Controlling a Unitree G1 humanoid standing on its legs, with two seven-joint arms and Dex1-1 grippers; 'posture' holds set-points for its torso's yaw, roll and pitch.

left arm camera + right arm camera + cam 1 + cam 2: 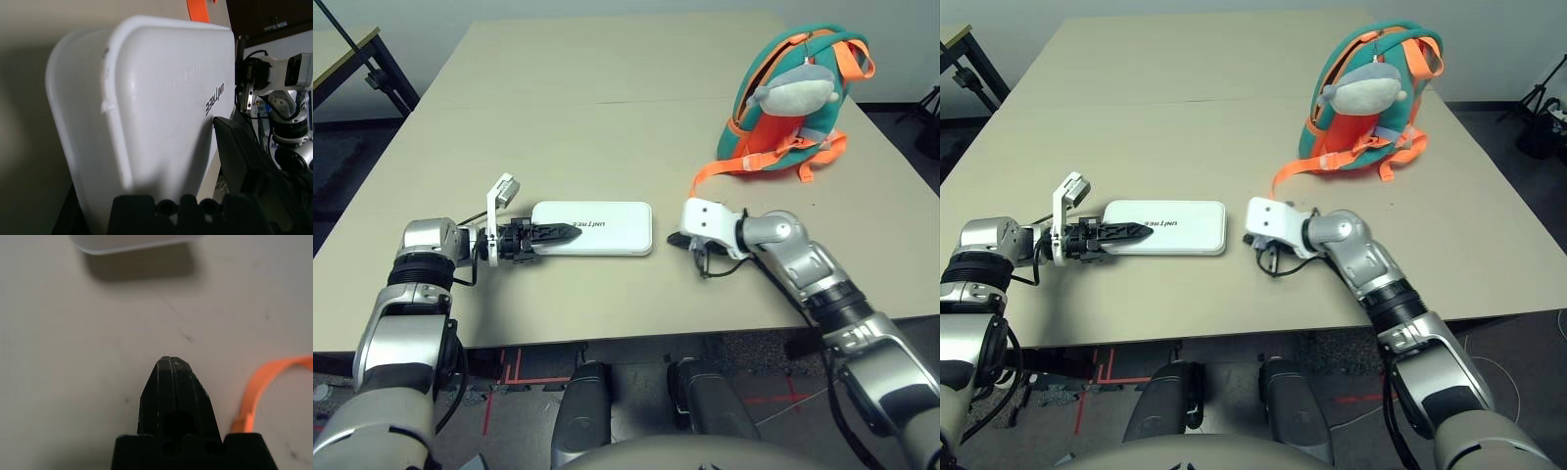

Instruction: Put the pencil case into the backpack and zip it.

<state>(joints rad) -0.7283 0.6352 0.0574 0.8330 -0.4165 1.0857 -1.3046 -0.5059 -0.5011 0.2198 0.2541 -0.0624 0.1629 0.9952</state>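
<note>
The step in hand looked to be taking up the pencil case (617,235), which was held a little above the tabletop (568,127), its lettering upward. At its left end the left hand (570,233) had its fingers parted around the case, one over the lid and one underneath; they had it gripped. The right hand (172,360) was closed and empty, just beside the case's right end.

The next move called for lifting the case toward the backpack (803,108), which stood beyond the case to its right, its zip partly open. In the way were the right arm (818,269), between the two, and an orange strap (724,166) trailing toward the case. A grey plush toy (798,93) hung near the opening and might snag the case.
</note>
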